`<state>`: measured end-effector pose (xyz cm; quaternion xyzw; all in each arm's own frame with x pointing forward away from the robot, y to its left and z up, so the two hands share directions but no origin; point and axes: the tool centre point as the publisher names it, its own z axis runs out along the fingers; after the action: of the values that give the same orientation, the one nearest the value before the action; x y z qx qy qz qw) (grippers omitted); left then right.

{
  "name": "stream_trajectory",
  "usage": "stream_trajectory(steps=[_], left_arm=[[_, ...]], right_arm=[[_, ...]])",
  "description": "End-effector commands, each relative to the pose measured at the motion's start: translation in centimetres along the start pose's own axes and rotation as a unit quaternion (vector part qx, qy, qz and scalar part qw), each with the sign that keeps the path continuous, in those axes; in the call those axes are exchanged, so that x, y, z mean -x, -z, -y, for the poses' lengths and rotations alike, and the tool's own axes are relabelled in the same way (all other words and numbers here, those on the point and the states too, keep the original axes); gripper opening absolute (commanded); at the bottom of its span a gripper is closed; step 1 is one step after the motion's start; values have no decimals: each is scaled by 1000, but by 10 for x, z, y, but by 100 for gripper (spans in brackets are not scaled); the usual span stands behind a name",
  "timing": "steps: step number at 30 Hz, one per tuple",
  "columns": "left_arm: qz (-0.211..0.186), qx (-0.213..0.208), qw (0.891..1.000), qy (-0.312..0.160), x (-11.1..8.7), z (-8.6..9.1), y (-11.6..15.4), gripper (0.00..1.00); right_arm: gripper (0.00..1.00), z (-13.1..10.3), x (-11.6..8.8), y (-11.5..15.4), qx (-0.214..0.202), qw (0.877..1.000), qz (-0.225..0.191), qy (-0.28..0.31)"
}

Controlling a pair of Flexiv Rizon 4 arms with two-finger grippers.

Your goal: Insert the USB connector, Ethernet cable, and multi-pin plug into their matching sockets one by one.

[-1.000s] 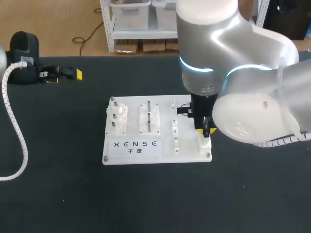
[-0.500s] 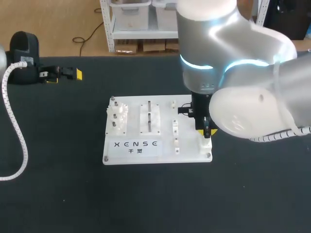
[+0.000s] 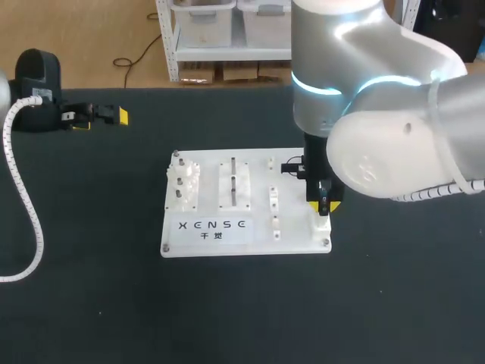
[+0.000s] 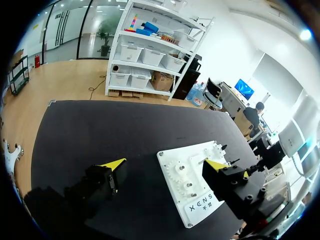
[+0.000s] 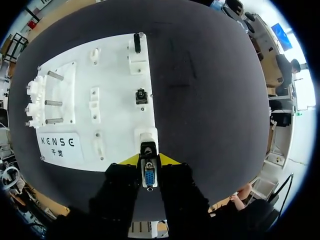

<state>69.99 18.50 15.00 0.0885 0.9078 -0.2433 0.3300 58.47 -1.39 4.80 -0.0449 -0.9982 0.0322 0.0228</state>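
Black tabletop (image 3: pixel 91 288) carries a white board (image 3: pixel 208 227), and over its near-right socket (image 5: pixel 146 135) the right gripper (image 5: pixel 149 160) pinches the multi-pin plug (image 5: pixel 149 179), seemingly to line it up for insertion, while the left gripper (image 4: pixel 165 163) sits well apart, spread wide and empty.

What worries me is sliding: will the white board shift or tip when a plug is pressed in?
Tipping seems unlikely: the white board lies flat on the table. It looks rigid, unlikely to flex. Whether it is fastened cannot be seen, so a sideways push might slide it.
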Motion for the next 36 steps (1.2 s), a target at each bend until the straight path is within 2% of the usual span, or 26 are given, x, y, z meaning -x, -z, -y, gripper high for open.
stream_trajectory(steps=[1,18,20,21,22,36], left_arm=[[0,0,1000,0,0,0,0,100],[0,0,1000,0,0,0,0,100],[0,0,1000,0,0,0,0,100],[0,0,1000,0,0,0,0,100],[0,0,1000,0,0,0,0,100],[0,0,1000,0,0,0,0,100]], right_arm=[[0,1,7,-31,0,1000,-15,4],[0,2,5,-40,-6,1000,-14,-2],[29,3,5,-37,-7,1000,-10,-2],[89,3,4,-35,-10,1000,-8,-3],[100,4,3,-33,-9,1000,-5,-5],[100,9,6,7,1,999,36,-9]])
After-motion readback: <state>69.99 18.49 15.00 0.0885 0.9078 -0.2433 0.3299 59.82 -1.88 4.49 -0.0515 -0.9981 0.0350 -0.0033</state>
